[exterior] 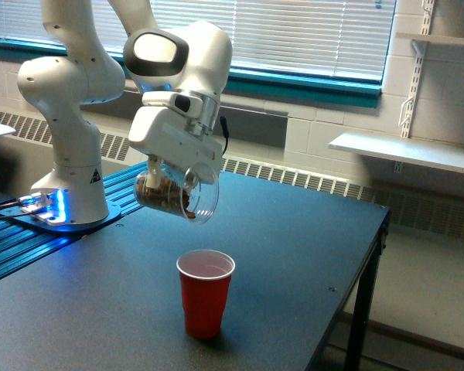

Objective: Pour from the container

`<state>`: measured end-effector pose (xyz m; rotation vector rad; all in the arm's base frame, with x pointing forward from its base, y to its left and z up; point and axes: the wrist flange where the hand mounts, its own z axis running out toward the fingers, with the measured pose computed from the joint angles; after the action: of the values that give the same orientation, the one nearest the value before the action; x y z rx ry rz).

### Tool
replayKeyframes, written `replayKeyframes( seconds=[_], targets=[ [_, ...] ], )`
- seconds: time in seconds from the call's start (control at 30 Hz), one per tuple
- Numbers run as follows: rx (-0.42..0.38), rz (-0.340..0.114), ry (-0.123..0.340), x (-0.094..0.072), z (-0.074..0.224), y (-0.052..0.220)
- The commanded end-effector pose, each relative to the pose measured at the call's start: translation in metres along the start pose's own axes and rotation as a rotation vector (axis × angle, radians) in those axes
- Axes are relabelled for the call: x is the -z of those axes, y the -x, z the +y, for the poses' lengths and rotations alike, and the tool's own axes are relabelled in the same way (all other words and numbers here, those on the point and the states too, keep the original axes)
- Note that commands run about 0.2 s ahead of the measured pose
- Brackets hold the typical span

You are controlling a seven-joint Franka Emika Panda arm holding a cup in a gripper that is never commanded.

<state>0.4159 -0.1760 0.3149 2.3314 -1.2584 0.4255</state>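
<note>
The container (175, 196), a clear cup with brown bits inside, hangs tipped on its side in the air, mouth angled down toward the red cup (206, 292) near the tabletop's front edge. The gripper (168, 179) is clamped around it. The dark tabletop (294, 247) carries the red cup upright, well below the tilted container.

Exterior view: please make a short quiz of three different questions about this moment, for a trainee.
1. True or false: the clear cup in the gripper stands upright.
2. Multiple choice: where is the red cup? A) on the table, below the clear cup and toward the view's right; B) in the gripper; C) on the wall shelf.
3. Fill in: the bits inside the clear cup look ____ in colour.

Key
1. False: it is tilted, with its mouth turned down toward the view's right.
2. A
3. Brown
</note>
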Motion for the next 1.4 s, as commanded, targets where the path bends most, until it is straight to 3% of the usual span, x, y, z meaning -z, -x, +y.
replayKeyframes(
  seconds=[0.03,1.4],
  targets=[
    [0.005,0.013,0.024,0.0,-0.009,0.001],
    [0.066,0.003,0.153,-0.023,-0.036,0.014]
  ],
)
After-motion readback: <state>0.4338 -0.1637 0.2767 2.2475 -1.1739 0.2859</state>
